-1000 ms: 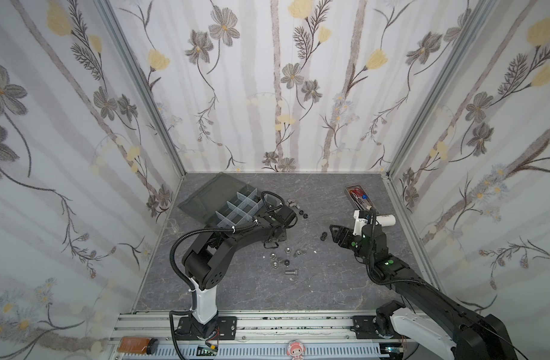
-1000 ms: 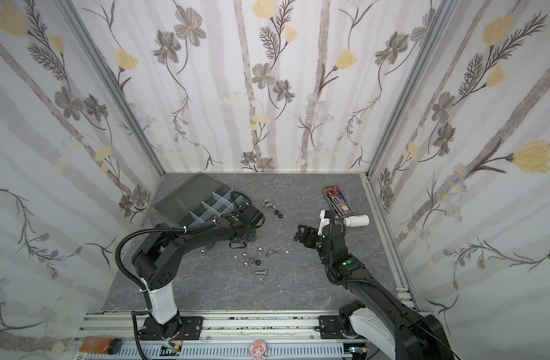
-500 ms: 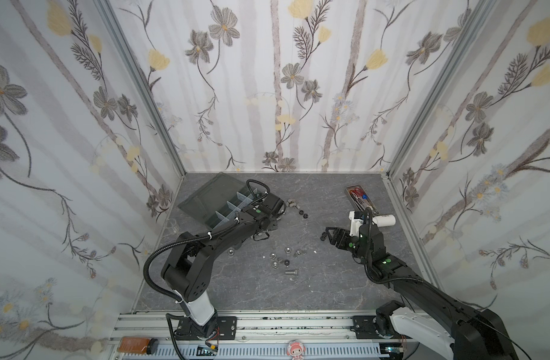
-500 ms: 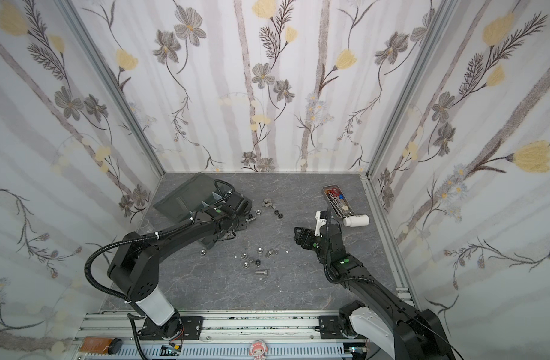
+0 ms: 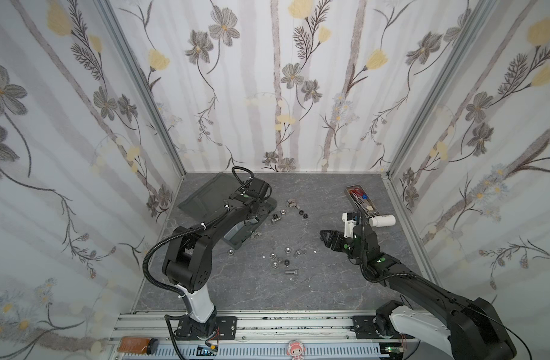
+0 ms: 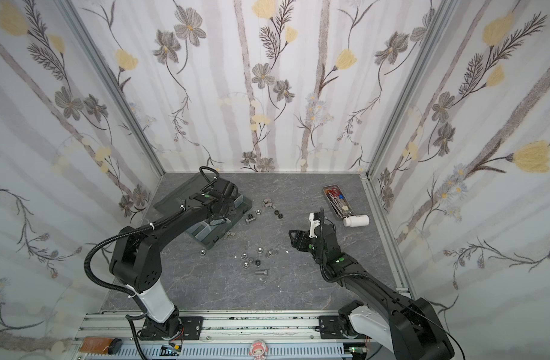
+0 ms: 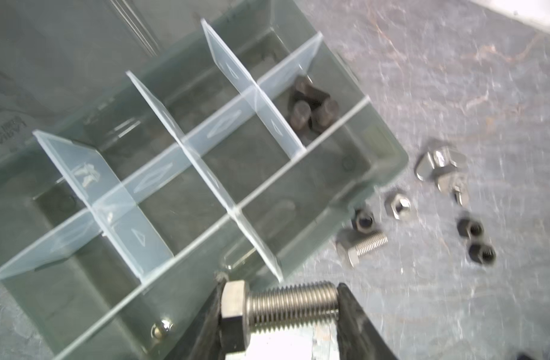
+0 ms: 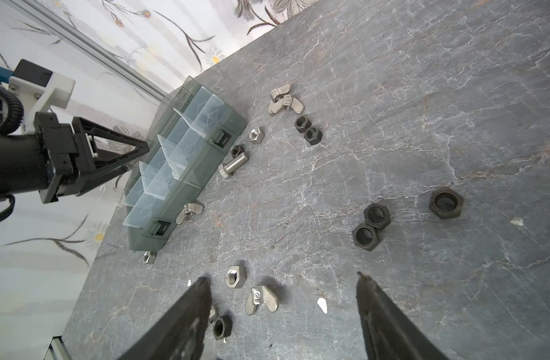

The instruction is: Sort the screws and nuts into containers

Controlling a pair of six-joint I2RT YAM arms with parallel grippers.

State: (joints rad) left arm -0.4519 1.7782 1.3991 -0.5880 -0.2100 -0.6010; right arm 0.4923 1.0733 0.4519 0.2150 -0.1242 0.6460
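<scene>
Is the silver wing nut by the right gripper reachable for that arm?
Probably yes: the right gripper is open, the silver wing nut lies uncovered ahead of it; a silver hex nut sits close.

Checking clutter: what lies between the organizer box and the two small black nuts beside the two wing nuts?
One silver hex nut lies between organizer box and black nuts; the right wrist view shows it.

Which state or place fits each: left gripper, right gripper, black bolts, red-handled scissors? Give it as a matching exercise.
1 left gripper
2 right gripper
3 black bolts
4 red-handled scissors

A in the metal tray
B open, empty
C shut on a silver bolt
D in a compartment of the organizer box

Pairs: 1-C; 2-B; 3-D; 4-A
</scene>
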